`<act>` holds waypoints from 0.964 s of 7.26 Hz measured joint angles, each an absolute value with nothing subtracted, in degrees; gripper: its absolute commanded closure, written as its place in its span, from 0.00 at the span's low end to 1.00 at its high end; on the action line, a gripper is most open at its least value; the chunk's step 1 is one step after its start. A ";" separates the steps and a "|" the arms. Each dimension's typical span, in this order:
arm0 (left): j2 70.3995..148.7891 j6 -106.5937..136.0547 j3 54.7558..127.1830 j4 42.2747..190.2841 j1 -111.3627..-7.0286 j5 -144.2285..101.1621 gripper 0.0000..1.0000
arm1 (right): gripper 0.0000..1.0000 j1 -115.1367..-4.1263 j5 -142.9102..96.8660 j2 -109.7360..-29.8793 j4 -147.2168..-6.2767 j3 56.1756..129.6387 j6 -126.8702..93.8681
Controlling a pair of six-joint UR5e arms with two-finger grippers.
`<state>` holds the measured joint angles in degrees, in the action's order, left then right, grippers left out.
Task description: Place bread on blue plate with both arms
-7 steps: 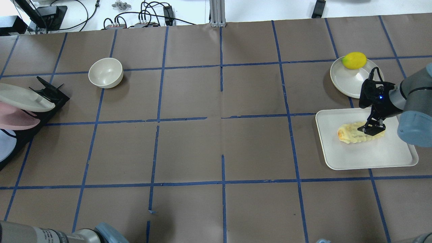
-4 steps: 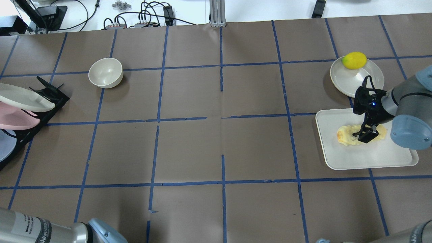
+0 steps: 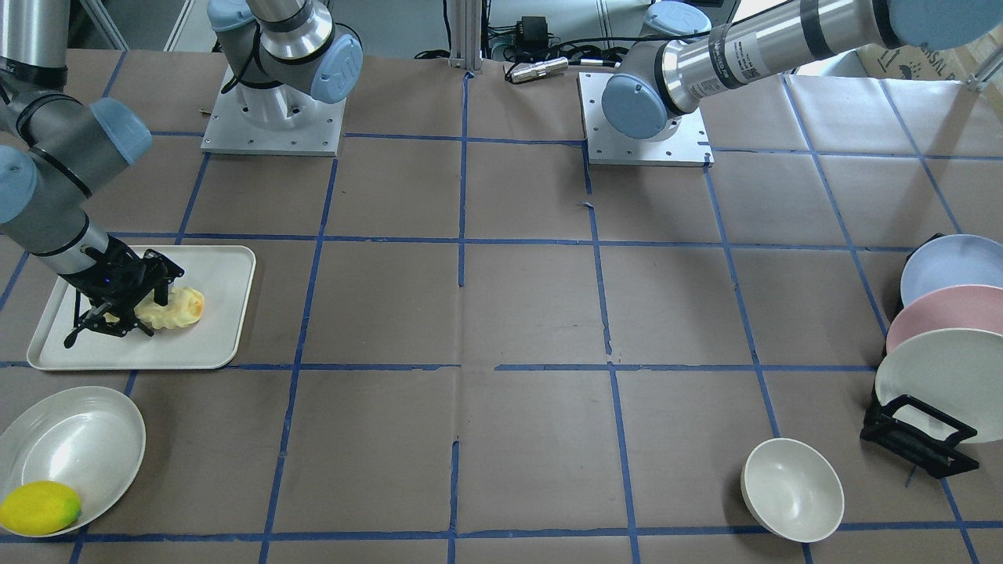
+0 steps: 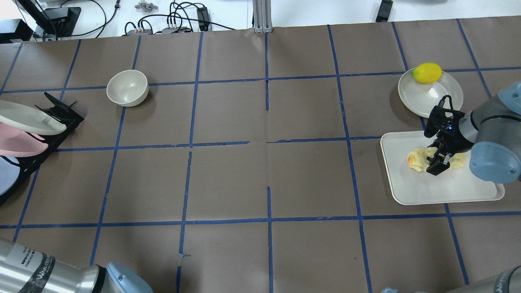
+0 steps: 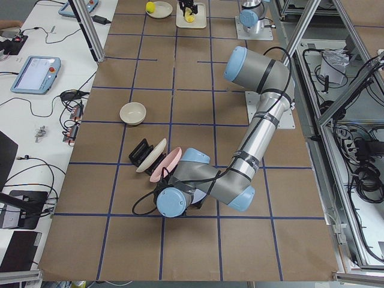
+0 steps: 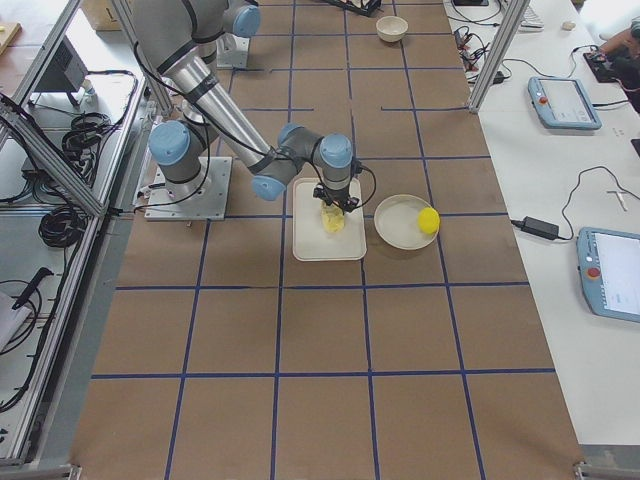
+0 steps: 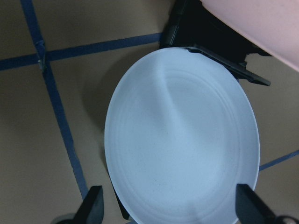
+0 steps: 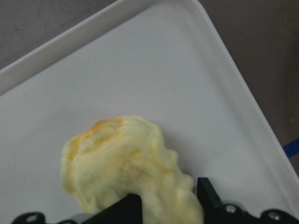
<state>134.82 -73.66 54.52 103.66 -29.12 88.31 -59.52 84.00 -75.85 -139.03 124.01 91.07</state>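
The bread (image 4: 417, 158) lies on a white tray (image 4: 447, 191) at the right, browner end toward the table's middle. My right gripper (image 4: 436, 162) is down on it and closing on its middle. In the right wrist view the bread (image 8: 126, 163) bulges up between the two fingertips (image 8: 208, 193). It also shows in the front view (image 3: 179, 307). The blue plate (image 7: 182, 140) leans in a black rack at the far left (image 4: 6, 175). My left gripper (image 7: 170, 207) hovers over it, open and empty.
A pink plate (image 4: 16, 146) and a white plate (image 4: 28, 118) stand in the same rack (image 4: 61, 118). A cream bowl (image 4: 127, 87) sits at the back left. A white plate (image 4: 427, 97) with a lemon (image 4: 427, 73) lies behind the tray.
My right gripper has come down onto the bread and is closing on it. The left arm has moved a fair way at the near left edge.
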 measured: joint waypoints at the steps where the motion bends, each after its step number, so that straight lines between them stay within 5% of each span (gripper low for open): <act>1: 135.76 -74.39 54.14 104.15 -29.10 88.18 0.00 | 0.92 -59.54 85.01 -77.58 -138.35 123.73 89.82; 5: 139.32 -75.95 49.86 104.08 -29.10 88.13 0.03 | 0.92 -59.59 88.60 -83.62 -121.72 113.91 88.53; 6: 140.86 -76.00 49.08 104.09 -29.32 88.22 0.15 | 0.92 -59.59 89.87 -84.69 -115.05 109.68 88.55; 7: 141.77 -76.00 48.22 104.18 -29.74 88.32 0.39 | 0.93 -59.59 90.90 -86.01 -108.69 105.91 88.49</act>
<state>141.77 -76.00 48.22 104.18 -29.74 88.32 -59.59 90.90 -86.01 -108.69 105.91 88.49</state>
